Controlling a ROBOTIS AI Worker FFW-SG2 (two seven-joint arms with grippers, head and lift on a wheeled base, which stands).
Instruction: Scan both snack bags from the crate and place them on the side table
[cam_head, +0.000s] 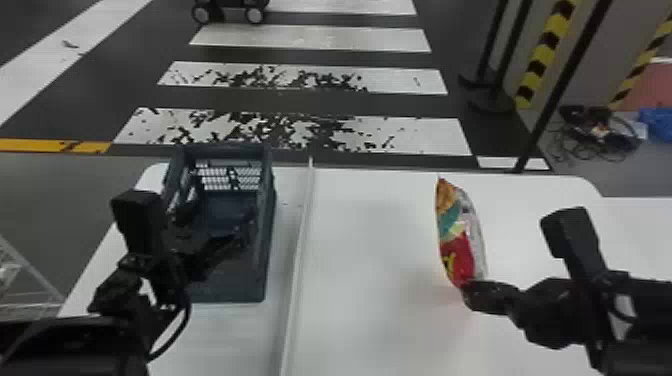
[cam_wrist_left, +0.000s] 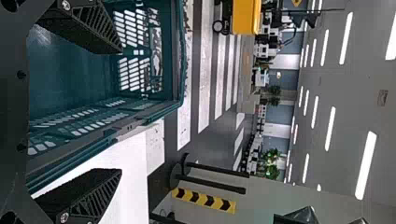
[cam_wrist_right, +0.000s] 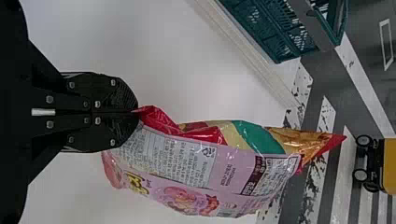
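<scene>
In the head view my right gripper (cam_head: 467, 292) holds a red, green and orange snack bag (cam_head: 457, 240) upright at its lower end, over the right part of the white table. The right wrist view has that gripper (cam_wrist_right: 135, 112) shut on a corner of the snack bag (cam_wrist_right: 210, 163), its printed pink back showing. My left gripper (cam_head: 215, 240) is over the dark crate (cam_head: 265, 280) on the table's left side. Seen from the left wrist, the left gripper (cam_wrist_left: 121, 112) stands open, one finger over the teal crate (cam_wrist_left: 70, 154), the other beside its wall.
A raised white strip (cam_head: 300, 235) runs along the white table (cam_head: 370, 225) between crate and snack bag. Black poles (cam_head: 565, 85) stand on the floor beyond the table's far right edge, near coiled cables.
</scene>
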